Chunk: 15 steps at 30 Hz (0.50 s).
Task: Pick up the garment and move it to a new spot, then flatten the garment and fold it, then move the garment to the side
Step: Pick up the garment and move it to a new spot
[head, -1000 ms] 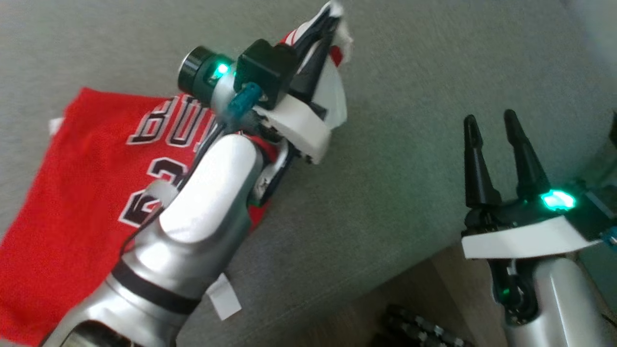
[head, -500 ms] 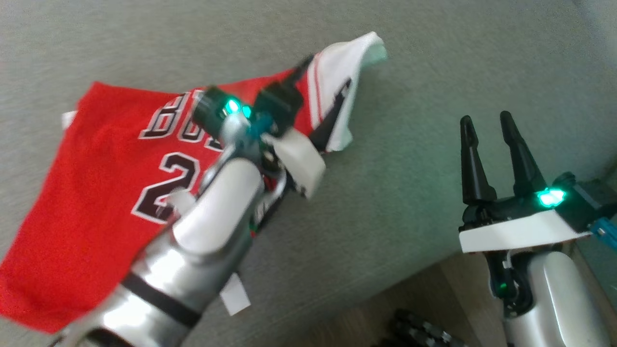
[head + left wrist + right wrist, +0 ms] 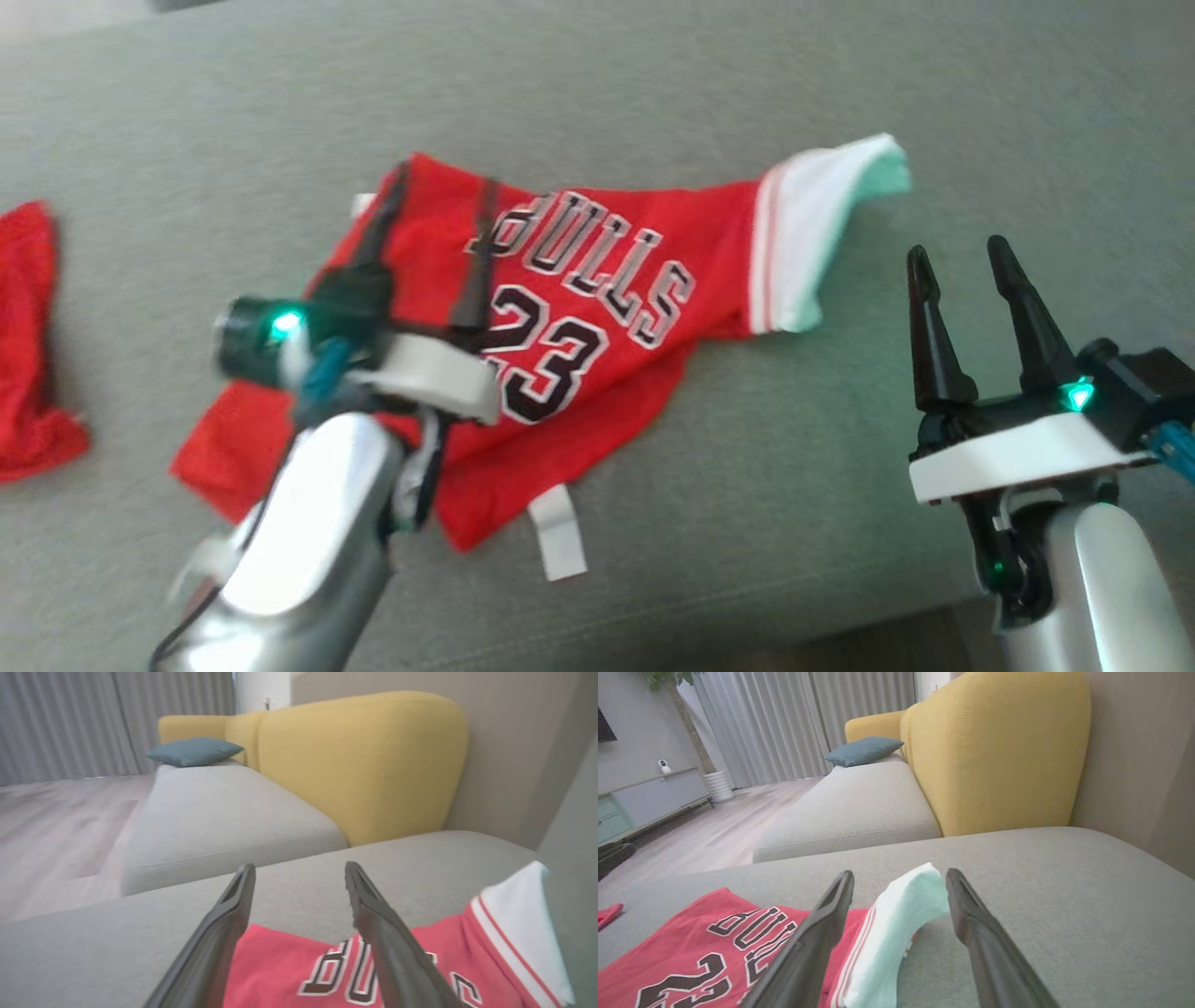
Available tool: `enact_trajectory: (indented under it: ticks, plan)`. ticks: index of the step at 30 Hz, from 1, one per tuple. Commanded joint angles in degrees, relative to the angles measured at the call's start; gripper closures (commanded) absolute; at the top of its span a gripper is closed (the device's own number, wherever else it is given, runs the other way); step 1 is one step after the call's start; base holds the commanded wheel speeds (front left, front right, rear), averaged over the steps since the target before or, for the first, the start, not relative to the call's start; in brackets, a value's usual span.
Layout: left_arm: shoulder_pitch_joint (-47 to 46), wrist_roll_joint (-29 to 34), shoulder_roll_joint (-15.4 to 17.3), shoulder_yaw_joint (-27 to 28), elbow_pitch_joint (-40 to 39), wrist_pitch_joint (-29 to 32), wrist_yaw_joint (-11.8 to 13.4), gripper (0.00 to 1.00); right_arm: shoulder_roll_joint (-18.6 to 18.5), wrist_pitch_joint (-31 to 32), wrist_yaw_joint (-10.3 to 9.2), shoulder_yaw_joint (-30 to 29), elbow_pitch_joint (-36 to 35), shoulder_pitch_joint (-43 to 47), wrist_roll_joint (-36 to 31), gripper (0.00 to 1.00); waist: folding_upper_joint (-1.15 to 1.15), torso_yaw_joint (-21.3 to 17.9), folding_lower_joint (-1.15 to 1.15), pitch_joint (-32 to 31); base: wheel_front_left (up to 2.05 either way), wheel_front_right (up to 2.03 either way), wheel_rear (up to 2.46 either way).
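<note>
Red garment (image 3: pixel 597 308) lies rumpled on grey sofa seat (image 3: pixel 840 485), white panel end toward R. L end effector (image 3: pixel 443 182) hovers over its L part, jaws wide, nothing held. R end effector (image 3: pixel 957 250) also wide & empty, near white panel. Flattening looks like the step: pinch opposite edges, pull taut, don't bunch the underlayer. Nearby: 2nd red cloth (image 3: pixel 28 327) far L, white strip (image 3: pixel 557 532) at hem. Neither blocks.
</note>
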Motion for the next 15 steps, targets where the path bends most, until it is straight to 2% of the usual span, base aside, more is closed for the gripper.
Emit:
enact_trajectory:
  ticks: [1, 5, 8, 11, 15]
  plan:
    - [0.39, 0.48, 1.72, 4.11, -3.77, -0.66, 1.34, 0.00, -0.71, 0.47, 0.23, 0.80, -2.63, -0.23, -0.53, 0.00, 0.00, 3.69, 0.00, -2.33, 0.00, 0.00, 0.00]
    - [5.19, 1.30, 3.85, 9.27, -7.46, -0.67, 3.52, 0.00, -0.91, 1.39, 0.23, 0.21, -3.05, 0.33, -1.03, 0.00, 0.00, 5.81, 0.00, -3.34, 0.00, 0.00, 0.00]
    - [8.69, 1.85, 5.10, 12.17, -9.54, -0.68, 4.11, 0.00, -1.05, 1.91, 0.23, 0.05, -3.01, 0.88, -1.20, 0.00, 0.00, 6.76, 0.00, -4.13, 0.00, 0.00, 0.00]
    - [11.84, 2.14, 6.06, 14.14, -11.01, -0.68, 3.65, 0.00, -1.16, 2.26, 0.23, 0.02, -2.92, 1.60, -1.30, 0.00, 0.00, 7.17, 0.00, -5.13, 0.00, 0.00, 0.00]
    - [15.05, 1.96, 6.58, 15.72, -12.84, -0.68, 1.49, 0.00, -1.28, 2.63, 0.23, 0.06, -2.72, 3.04, -1.37, 0.00, 0.00, 7.26, 0.00, -6.71, 0.00, 0.00, 0.00]
